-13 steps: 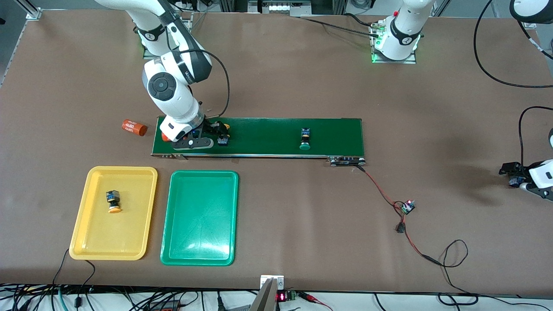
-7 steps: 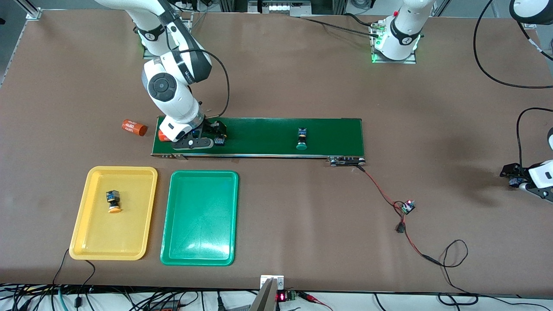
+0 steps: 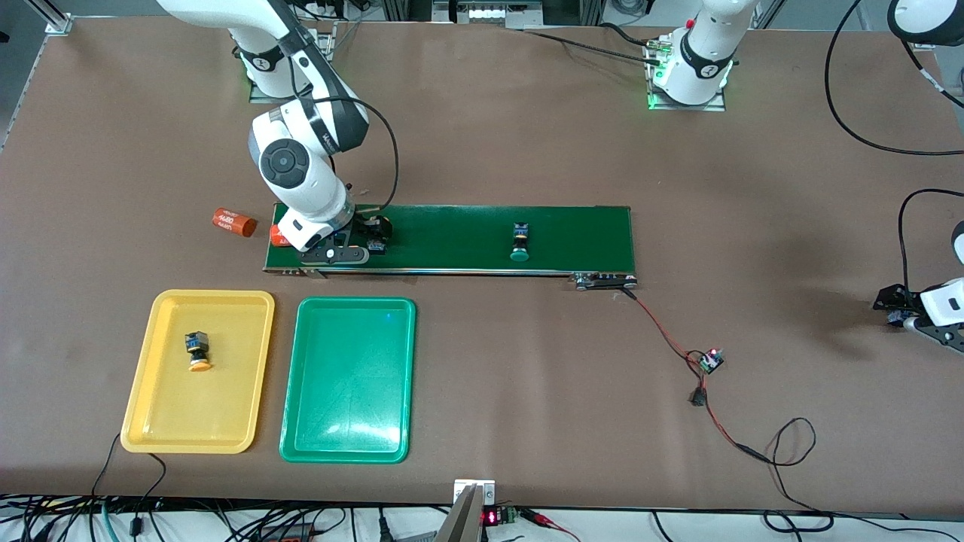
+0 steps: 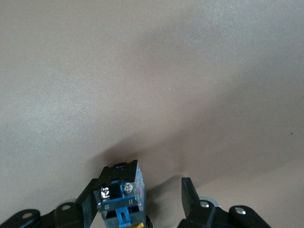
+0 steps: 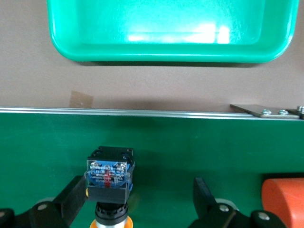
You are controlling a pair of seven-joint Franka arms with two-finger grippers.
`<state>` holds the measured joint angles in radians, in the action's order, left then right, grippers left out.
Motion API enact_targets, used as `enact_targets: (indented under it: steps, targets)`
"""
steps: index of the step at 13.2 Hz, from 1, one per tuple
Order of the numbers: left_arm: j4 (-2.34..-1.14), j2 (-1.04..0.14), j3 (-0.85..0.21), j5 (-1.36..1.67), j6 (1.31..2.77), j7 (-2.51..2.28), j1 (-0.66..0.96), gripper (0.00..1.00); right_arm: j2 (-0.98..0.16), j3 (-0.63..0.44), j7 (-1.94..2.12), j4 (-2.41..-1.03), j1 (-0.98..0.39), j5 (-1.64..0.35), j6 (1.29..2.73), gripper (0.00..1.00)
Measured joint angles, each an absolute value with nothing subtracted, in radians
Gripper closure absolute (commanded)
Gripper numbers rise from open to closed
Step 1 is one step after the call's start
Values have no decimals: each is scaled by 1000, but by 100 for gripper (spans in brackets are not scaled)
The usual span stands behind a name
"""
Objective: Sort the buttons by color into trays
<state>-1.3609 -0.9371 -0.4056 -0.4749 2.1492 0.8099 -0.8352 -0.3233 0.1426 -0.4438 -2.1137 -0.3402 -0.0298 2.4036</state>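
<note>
On the dark-green belt (image 3: 452, 237) my right gripper (image 3: 361, 241) (image 5: 138, 185) stands open around a yellow-capped button (image 5: 110, 173). This button lies close to one finger, well apart from the other. A green-capped button (image 3: 519, 242) lies farther along the belt toward the left arm's end. Another yellow-capped button (image 3: 197, 350) rests in the yellow tray (image 3: 143, 421); the green tray (image 3: 346, 376) beside it holds nothing. My left gripper (image 3: 892, 305) (image 4: 141, 187) is low over the table at the left arm's end, open, with a black-and-blue button (image 4: 121, 192) against one finger.
One orange cylinder (image 3: 232, 223) lies on the table just off the belt's end. Another (image 5: 285, 199) lies on the belt beside my right gripper. A small circuit board (image 3: 708, 361) with red and black wires trails from the belt's motor end.
The green-capped button has ridden the belt toward the right arm's end. My right gripper has barely moved, with the yellow-capped button between its fingers. The left gripper has barely moved.
</note>
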Motion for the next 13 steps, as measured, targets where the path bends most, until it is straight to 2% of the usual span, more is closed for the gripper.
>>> enact_targets:
  steps: [1,6,8,11,13]
  targets:
    - [-1361,-937,-406,-475,2149,816,-835,100,-331,143,-444,-2110,-340,-30,2404,1]
    - [-1354,-933,-412,-511,2149,819,-830,100,-341,143,-444,-2101,-340,-30,2403,3]
    - [-1353,-912,-424,-511,2097,819,-816,100,-345,143,-444,-2100,-340,-30,2403,5]
    - [-1353,-832,-447,-511,1947,807,-758,100,-347,143,-445,-2099,-340,-29,2403,17]
    - [-1380,-781,-470,-511,1903,754,-733,100,-348,142,-445,-2098,-340,-26,2403,29]
